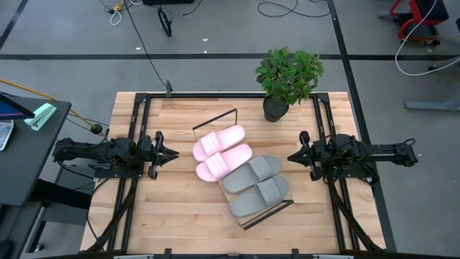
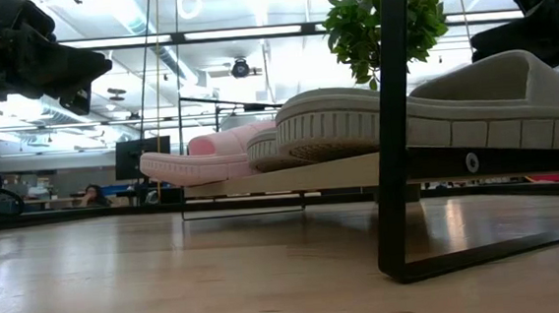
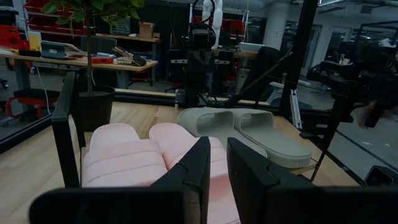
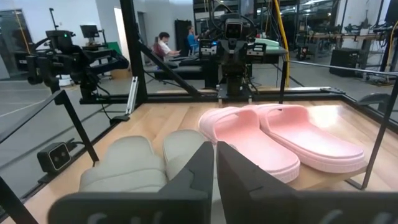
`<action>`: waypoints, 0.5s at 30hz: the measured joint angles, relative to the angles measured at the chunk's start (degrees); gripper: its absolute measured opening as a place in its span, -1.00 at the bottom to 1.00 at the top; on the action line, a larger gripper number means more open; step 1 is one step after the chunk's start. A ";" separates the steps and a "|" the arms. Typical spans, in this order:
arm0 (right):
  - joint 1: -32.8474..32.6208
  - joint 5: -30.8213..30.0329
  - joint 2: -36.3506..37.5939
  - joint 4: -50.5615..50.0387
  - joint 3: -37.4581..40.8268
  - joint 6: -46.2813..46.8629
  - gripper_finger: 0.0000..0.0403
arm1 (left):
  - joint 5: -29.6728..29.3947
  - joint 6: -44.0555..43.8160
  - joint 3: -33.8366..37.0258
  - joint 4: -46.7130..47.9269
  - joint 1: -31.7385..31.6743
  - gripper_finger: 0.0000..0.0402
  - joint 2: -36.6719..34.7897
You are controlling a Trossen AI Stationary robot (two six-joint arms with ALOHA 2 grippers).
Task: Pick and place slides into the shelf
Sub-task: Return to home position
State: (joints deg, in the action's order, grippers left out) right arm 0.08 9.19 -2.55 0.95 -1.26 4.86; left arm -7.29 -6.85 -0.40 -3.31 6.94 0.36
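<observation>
High view first: all four slides are on the shelf (image 1: pixel 243 218), which lies on a diagonal across the middle of the desk (image 1: pixel 180 208), running from upper left to lower right with a dark wire frame at each short end. The pink slides (image 1: pixel 223 152) take the upper-left half, side by side and touching. The grey slides (image 1: pixel 256 185) take the lower-right half, also side by side, and the upper grey one butts against the lower pink one. The pink straps sit toward the left of the frame and the grey straps toward the right.

The left gripper (image 1: pixel 175 153) is at centre-left, well apart from the shelf and pointing at the pink pair. In the left wrist view its fingers are a sliver apart, holding nothing. The right gripper (image 1: pixel 290 156) mirrors it at centre-right, aimed at the grey pair. In the right wrist view its fingers are pressed together and empty, with only a hairline between them.

A plant (image 1: pixel 289 72) stands at the upper right of the desk, just beyond the shelf's far end.

Low view — a ridged grey sole fills the right of the frame, resting flat on the board. A pink sole pokes out at centre-left and overhangs the board's edge. The board rides clear of the desk on its wire legs.

In the right wrist view a person (image 4: pixel 165 43) sits in the room beyond, far from the desk.
</observation>
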 joint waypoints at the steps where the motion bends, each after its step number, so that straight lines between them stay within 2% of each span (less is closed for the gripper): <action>1: 0.00 0.00 0.00 0.00 0.00 0.01 -0.87 | 0.00 0.00 0.02 0.00 0.00 -0.71 -0.02; 15: 0.00 0.04 0.00 0.00 0.02 0.03 -0.88 | 0.00 -0.01 0.02 0.00 0.00 -0.65 -0.02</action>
State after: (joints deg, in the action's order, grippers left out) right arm 0.08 9.23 -2.55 0.95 -1.23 4.89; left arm -7.29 -6.86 -0.38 -3.31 6.94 0.34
